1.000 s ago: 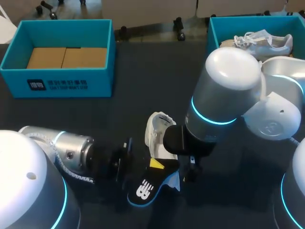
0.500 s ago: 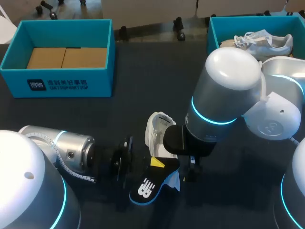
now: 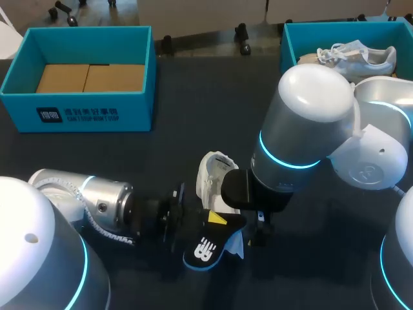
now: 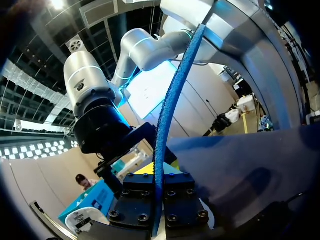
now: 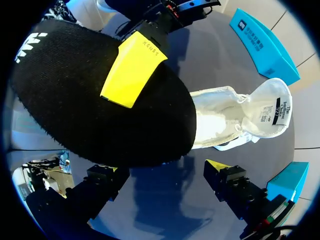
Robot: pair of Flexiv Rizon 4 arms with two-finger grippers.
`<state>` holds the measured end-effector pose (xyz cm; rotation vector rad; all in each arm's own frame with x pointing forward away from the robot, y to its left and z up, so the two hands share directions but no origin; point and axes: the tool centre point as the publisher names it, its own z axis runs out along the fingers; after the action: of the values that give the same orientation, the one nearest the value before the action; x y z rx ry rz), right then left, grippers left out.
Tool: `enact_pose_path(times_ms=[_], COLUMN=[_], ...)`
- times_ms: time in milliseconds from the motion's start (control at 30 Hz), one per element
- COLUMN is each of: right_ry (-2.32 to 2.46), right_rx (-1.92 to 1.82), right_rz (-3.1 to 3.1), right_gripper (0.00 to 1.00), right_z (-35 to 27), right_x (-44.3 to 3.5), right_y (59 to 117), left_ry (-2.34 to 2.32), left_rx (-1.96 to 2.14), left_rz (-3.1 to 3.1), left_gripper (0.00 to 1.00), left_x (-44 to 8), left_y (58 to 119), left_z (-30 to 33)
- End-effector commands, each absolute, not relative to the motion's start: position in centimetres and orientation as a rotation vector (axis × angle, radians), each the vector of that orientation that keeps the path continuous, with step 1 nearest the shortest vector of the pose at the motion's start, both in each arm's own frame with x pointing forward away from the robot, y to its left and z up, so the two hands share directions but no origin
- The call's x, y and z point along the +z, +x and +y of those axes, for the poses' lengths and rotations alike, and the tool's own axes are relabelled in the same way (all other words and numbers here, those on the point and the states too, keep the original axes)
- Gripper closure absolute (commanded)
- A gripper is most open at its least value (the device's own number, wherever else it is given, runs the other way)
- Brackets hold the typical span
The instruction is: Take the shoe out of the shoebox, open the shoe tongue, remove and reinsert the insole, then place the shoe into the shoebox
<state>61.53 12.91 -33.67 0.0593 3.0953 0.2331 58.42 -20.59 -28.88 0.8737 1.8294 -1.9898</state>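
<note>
My left gripper [image 3: 186, 221] is shut on a black insole [image 3: 208, 247] with a blue edge, a white logo and a yellow label, held well above the table. In the left wrist view the insole [image 4: 172, 95] stands edge-on, pinched in that gripper [image 4: 154, 199]. The white shoe [image 3: 213, 182] lies on the dark table right behind the insole. My right gripper [image 5: 162, 175] is open and holds nothing. The insole [image 5: 95, 105] hangs ahead of it, and the shoe [image 5: 235, 117] lies beyond, tongue pulled up. In the head view the right gripper [image 3: 256, 229] is mostly hidden under its arm.
A teal shoebox [image 3: 139, 97] with cardboard inside stands at the back left. A second teal box [image 3: 287, 45] at the back right holds another white shoe [image 3: 358, 57]. Dark table [image 3: 187, 139] lies bare between the boxes and the arms.
My left gripper has carried the insole a little to the right, closer to the shoe and the right gripper. The right arm and the shoe have kept still.
</note>
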Motion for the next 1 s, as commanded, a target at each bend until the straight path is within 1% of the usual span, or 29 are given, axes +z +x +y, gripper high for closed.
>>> enact_pose_path(times_ms=[33, 1000], right_ry=[0.060, 0.060], right_rx=[0.234, 0.234], right_rz=[3.095, 3.095], right_gripper=[0.00, 0.00], right_z=[13.05, 13.05], right_x=[-33.88, -33.88], right_y=[61.51, 61.51], left_ry=[0.880, 0.896], left_rx=[-1.988, -2.028], left_rz=[1.834, 1.824], left_gripper=[1.00, 1.00], left_x=[-29.12, -29.83], left_y=[58.70, 59.10], left_z=[-20.18, -20.78])
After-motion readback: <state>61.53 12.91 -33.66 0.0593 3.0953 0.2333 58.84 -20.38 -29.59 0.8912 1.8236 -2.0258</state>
